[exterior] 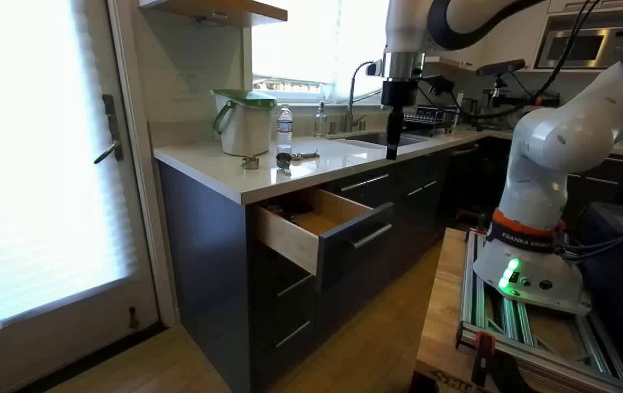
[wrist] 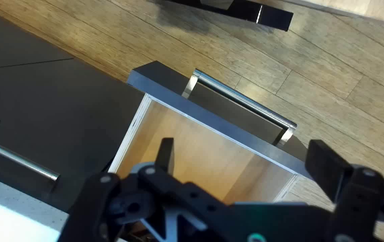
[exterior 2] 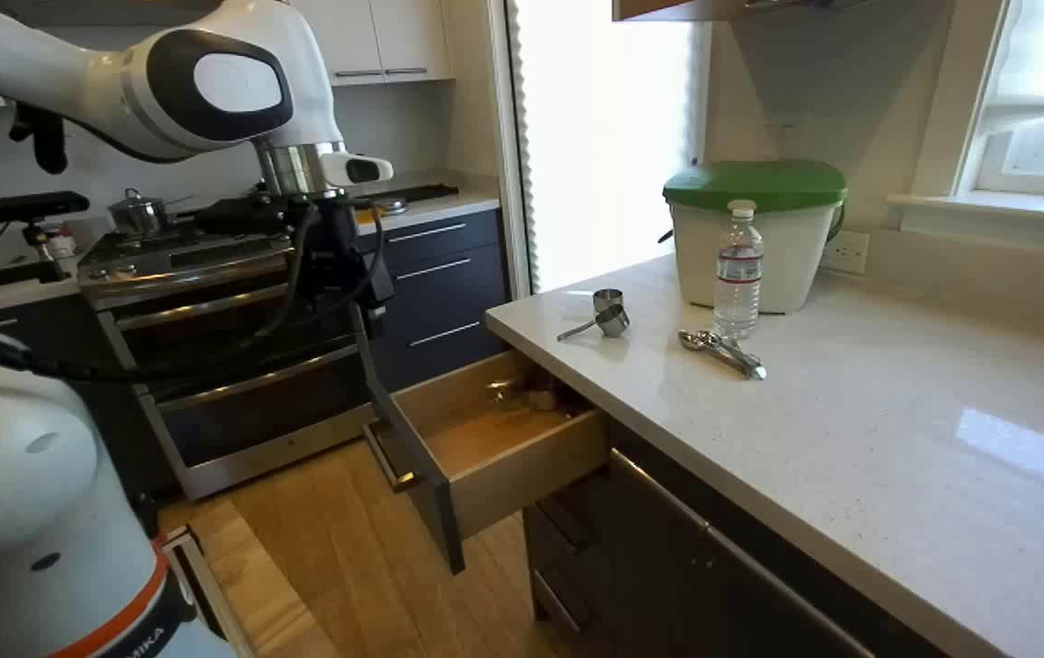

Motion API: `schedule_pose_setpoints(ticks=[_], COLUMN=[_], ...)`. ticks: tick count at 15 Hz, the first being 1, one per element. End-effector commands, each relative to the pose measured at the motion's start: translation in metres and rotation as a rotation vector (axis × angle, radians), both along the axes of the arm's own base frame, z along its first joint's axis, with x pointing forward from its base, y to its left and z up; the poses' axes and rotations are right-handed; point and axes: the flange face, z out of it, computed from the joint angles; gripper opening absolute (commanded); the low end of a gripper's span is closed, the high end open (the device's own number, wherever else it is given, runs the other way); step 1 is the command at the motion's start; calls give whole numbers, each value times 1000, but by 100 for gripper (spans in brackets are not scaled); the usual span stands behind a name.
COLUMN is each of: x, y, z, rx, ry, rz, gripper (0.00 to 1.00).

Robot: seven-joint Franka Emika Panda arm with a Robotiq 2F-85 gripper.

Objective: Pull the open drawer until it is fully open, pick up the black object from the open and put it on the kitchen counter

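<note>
My black, two-fingered claw (wrist: pixel 241 153) points down, above the front of a wide, shallow drawer (exterior: pixel 287 240) with pale wooden sides and a dark grey front. My two fingers (wrist: pixel 166 151) are spread wide apart. In the wrist view, one finger shows against the wooden inside of the drawer, and the other shows by the right corner of its dark front. A long silver metal bar handle (wrist: pixel 245 99) runs across that front. The drawer sticks out from under the end of the long, pale, stone-like desk (exterior 2: pixel 851 429). At the back of the drawer, close to the desk's edge, some dark things (exterior: pixel 300 207) lie close together. It is too dim there for me to tell which one is the black object. On top of the desk, in an exterior view, a white bucket with a green lid (exterior 2: pixel 792 256) stands upright on the far side. A clear plastic bottle (exterior 2: pixel 739 283) stands just beside it, on the near side. Two small round silver metal cups (exterior 2: pixel 613 320) are left of the bottle. A long silver metal tool (exterior 2: pixel 721 353) lies near the bottle's foot. In an exterior view, a tall curved metal faucet (exterior: pixel 349 112) stands farther off to the right.
</note>
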Motion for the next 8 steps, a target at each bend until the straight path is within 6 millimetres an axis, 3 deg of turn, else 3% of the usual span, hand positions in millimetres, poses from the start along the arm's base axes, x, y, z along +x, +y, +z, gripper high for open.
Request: schedule_pose_setpoints(ticks=[1,8], x=[-2,-4], y=[-1,-2], z=[-4,-13], rx=[-2,-6], ry=[11,33], rz=[-1,-2], gripper=[100,100])
